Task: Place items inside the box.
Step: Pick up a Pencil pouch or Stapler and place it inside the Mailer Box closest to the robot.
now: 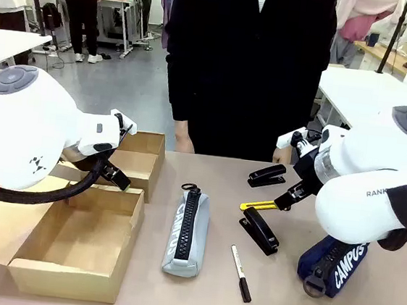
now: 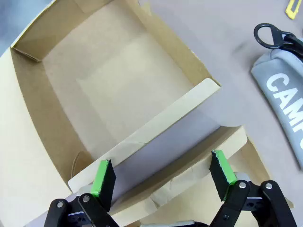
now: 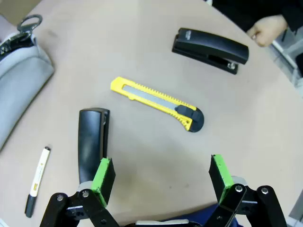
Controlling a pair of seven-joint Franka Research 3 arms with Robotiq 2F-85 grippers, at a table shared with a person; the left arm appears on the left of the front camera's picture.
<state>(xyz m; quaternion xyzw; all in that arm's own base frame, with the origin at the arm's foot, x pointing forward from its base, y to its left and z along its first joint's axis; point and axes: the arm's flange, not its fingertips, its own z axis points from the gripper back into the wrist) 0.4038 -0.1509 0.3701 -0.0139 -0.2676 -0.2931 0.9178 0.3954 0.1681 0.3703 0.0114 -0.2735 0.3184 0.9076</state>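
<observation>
The open cardboard box [image 1: 66, 282] sits at the table's left, with nothing inside it. My left gripper [image 1: 117, 176] hovers open over its far flap [image 2: 156, 124]; the box wall [image 2: 42, 109] lies beyond the green pads. A grey CAMPUS pencil case [image 1: 186, 231] lies mid-table. Right of it are two black staplers [image 1: 267, 176] [image 1: 259, 230], a yellow utility knife [image 1: 256, 204] and a marker pen [image 1: 241, 273]. A navy CAMPUS case [image 1: 334, 264] lies under my right arm. My right gripper [image 3: 163, 177] is open above the table, just short of the knife [image 3: 158, 103] and beside the near stapler [image 3: 92, 142].
A person in black stands at the far edge, one hand [image 3: 267, 28] resting close to the far stapler [image 3: 210, 49]. The box's flaps are folded open. Bare tabletop lies between the box and the grey case [image 2: 284, 94].
</observation>
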